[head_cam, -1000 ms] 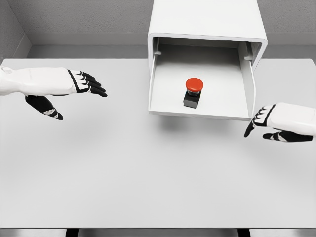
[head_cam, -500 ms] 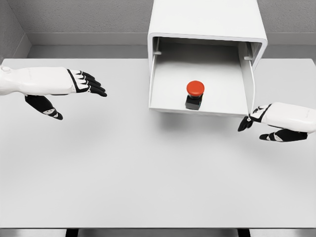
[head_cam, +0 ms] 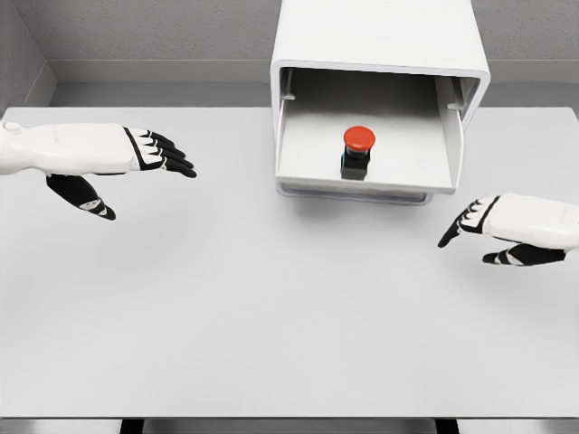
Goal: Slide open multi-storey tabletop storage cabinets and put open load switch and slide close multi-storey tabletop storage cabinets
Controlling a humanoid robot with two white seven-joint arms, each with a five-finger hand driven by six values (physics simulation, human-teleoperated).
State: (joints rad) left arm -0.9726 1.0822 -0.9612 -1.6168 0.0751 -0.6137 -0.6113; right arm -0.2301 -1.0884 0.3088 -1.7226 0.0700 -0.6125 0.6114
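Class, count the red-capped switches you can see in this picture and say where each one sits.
1. The red-capped switch stands upright inside the cabinet's open drawer. None shows elsewhere; the cabinet's closed parts could hide more.

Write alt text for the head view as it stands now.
A white tabletop cabinet has its drawer partly pulled out, with a red-capped switch standing inside. On either side, the left hand and right hand hover open above the white table, touching nothing.

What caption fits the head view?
Red-capped black switch sits in half-open white cabinet drawer; both open hands hover apart.
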